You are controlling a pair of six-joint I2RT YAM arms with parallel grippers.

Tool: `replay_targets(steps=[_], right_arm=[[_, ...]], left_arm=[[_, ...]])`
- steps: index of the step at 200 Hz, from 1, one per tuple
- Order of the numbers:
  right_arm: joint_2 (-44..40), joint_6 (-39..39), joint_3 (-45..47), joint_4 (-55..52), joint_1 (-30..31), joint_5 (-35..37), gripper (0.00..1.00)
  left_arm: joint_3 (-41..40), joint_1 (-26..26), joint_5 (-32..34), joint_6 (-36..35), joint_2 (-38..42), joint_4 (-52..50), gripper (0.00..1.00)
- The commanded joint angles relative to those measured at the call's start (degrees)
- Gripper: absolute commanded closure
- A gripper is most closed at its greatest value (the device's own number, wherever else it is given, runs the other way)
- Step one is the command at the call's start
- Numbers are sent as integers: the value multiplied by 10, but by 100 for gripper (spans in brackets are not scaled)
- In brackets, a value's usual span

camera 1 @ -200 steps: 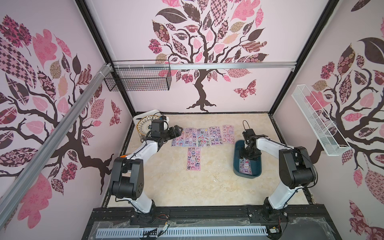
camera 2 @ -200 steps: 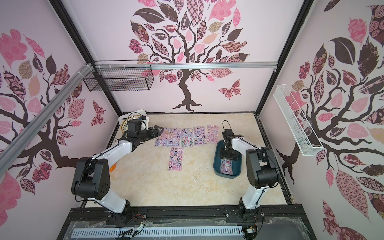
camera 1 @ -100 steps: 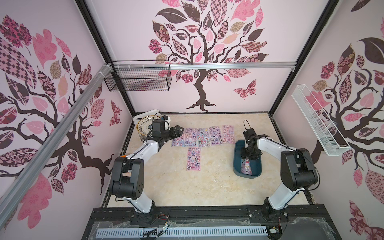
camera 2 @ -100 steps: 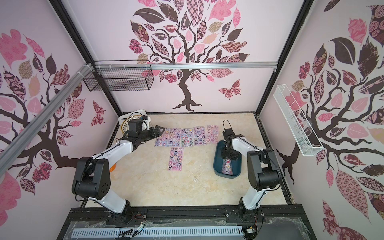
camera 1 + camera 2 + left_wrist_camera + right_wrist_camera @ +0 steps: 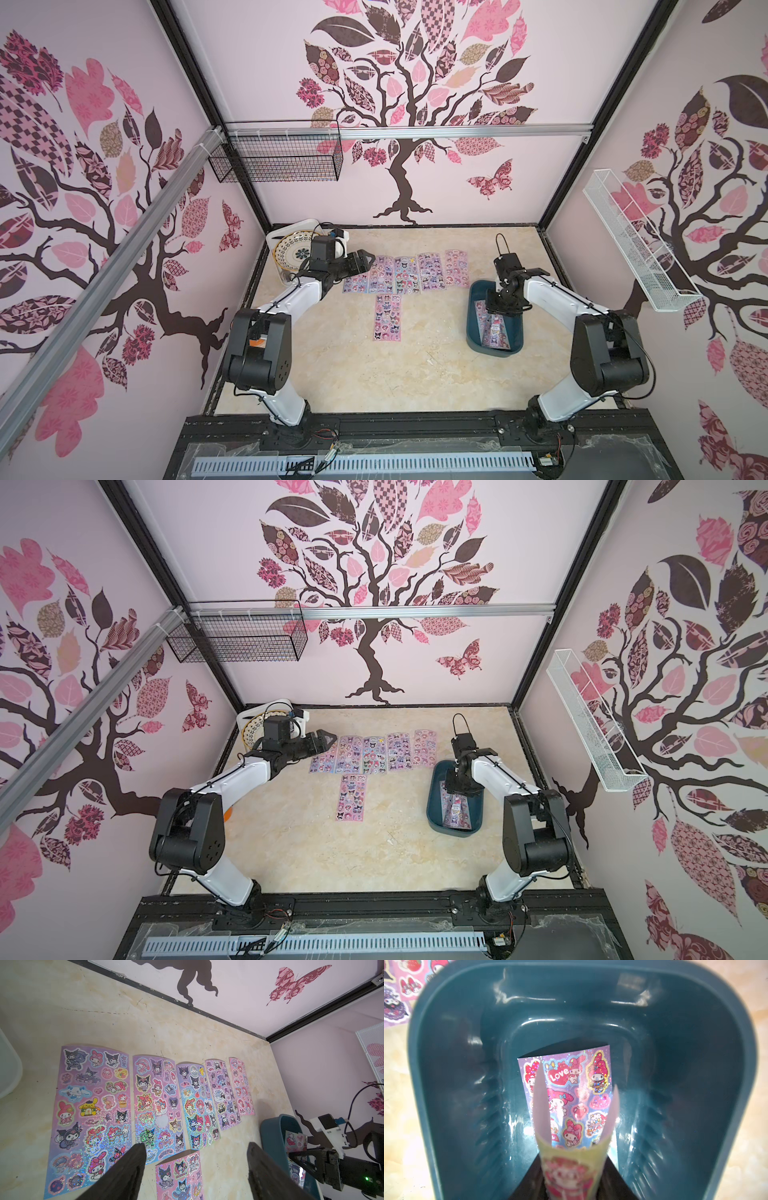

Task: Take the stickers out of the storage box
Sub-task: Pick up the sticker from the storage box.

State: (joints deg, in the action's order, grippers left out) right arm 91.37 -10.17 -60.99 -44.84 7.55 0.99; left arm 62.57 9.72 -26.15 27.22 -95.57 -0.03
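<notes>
6 stickers (image 5: pixel 405 274) lie flat on the bench (image 5: pixel 415 374), 5 side by side in a row and 1 just in front of it, as 2 robot arms work inside a pink-walled cell. The right gripper (image 5: pixel 574 1159) reaches down into the teal storage box (image 5: pixel 473 328), which stands on the bench near the row's right end. Its jaws pinch a curled sheet (image 5: pixel 569 1178) that bows into a trough between them, and a flat sheet (image 5: pixel 571 1076) lies on the box floor beneath. The left gripper (image 5: pixel 195 1148) hovers over the row's left end, jaws spread wide and holding nothing. A patterned plate (image 5: pixel 293 253) sits in a white tray (image 5: pixel 276 239) in the far left corner.
</notes>
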Motion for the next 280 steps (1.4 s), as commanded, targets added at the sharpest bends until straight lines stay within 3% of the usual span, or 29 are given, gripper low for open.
replay_targets(steps=[1, 65, 106, 143, 207, 246, 280], right_arm=[[-41, 2, -9, -11, -9, -14, 68], [-104, 5, -56, -49, -17, -47, 71], [-124, 4, -96, -66, -19, -91, 71], [-128, -3, -124, -64, -19, -168, 71], [-126, -56, -112, 40, -18, -314, 68], [-112, -131, -85, 155, -18, -427, 69], [-107, -144, -76, 177, -18, -439, 69]], left_arm=[[14, 5, -26, -3, -8, 15, 19], [43, 22, -202, 31, -76, 126, 25], [93, 78, -292, -14, -100, 110, 24], [143, 123, -389, -5, -142, 108, 23], [180, 171, -421, 22, -173, 129, 23], [204, 190, -428, 36, -197, 129, 28], [211, 198, -432, 41, -201, 131, 30]])
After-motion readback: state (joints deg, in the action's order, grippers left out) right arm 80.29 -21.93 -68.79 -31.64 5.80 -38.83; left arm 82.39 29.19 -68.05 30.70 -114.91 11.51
